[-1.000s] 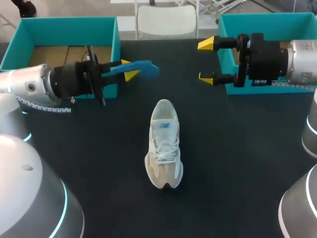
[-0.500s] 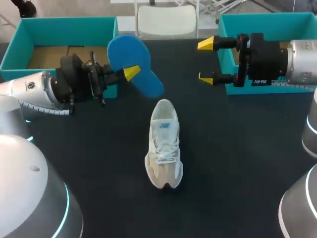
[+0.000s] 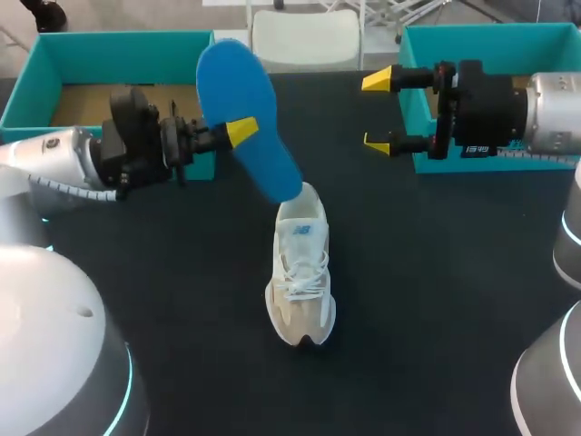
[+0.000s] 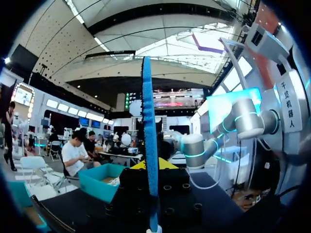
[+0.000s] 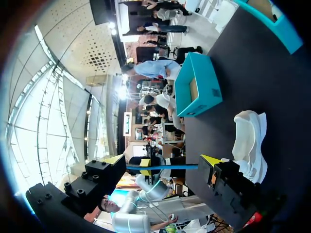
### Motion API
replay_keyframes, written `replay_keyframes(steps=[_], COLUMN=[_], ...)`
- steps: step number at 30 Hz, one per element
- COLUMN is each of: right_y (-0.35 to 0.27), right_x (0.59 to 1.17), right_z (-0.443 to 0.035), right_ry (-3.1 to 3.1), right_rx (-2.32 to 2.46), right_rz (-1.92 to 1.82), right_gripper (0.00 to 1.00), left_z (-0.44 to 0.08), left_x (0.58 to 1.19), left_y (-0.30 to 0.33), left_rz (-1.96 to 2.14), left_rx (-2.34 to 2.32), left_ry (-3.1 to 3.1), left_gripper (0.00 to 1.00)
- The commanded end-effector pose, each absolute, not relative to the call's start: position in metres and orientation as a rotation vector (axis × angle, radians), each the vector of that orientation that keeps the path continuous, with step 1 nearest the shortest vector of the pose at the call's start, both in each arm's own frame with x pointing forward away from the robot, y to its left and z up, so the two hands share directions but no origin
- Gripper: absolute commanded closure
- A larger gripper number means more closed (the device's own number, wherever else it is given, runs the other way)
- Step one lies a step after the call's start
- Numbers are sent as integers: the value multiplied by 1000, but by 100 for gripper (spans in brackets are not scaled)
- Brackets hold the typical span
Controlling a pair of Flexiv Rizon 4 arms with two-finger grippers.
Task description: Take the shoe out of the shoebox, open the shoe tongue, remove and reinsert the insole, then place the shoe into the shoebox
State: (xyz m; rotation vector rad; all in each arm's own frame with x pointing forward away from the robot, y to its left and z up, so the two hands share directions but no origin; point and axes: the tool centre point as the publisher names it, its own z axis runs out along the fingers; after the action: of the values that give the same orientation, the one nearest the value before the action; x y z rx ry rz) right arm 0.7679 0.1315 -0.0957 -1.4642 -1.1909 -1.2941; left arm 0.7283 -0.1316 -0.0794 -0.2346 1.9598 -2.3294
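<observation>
The left tool [image 3: 238, 132] is clenched on the blue insole [image 3: 231, 86], gripping it at one long edge near its middle; the insole hangs tilted, its lower end still well above the shoe [image 3: 300, 268]. The shoe lies flat on the surface [image 3: 436, 272], between the two boxes, toe toward the robot; nothing holds it. The right tool [image 3: 379, 112] is released, fingers spread, well apart from the shoe, by the right box [image 3: 472, 36].

The main risk, as I judge it, is the loose shoe; a push from the insole could slide it away or tip it on its side, since the right tool is too far off to steady it. The grip is a second worry; a pinch on one thin edge may let the insole swivel or slip once its end meets resistance. The foam looks soft; pressed against the collar or tongue it may fold and jam rather than feed along the sole. How far the tongue is pulled open I cannot tell; a narrow mouth would catch the end. An insole left rucked would spoil the later return to the left box [image 3: 127, 44].
</observation>
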Motion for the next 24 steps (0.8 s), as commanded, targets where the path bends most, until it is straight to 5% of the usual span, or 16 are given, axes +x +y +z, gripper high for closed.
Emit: replay_keyframes(steps=[1,24], right_y=[134,134], right_x=[768,768], right_z=[-96,-96], right_ry=[-1190,-1190], right_rx=[-1468,-1468], right_rz=[-1295,-1295], right_gripper=[0,0], left_z=[-80,-88], left_x=[725,734], left_y=[-128,-134], left_rz=[-2518,-2600], left_rx=[-757,-1518], left_ry=[2423,2845], left_gripper=[100,100])
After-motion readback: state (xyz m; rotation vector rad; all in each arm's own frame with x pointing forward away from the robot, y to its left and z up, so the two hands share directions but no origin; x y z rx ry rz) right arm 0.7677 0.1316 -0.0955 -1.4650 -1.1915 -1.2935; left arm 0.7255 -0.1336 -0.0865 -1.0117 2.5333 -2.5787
